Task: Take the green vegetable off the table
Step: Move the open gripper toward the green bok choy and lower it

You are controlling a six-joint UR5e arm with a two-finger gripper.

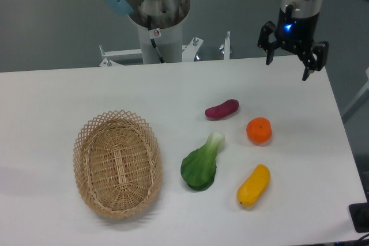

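Green vegetable (pixel 201 162) flat on white table (pixel 57 96), mid-front, leafy end toward camera, pale stem pointing up-right. Gripper (pixel 289 61) spread wide, holding nothing, hovering over far right table edge, well apart from target, which sits down-left of it. Risks: grabbing purple-red vegetable (pixel 222 109) or orange (pixel 259 130) on the way in; pinching thin stem, likely slip or rotation; yellow fruit (pixel 253 185) near enough to bump.
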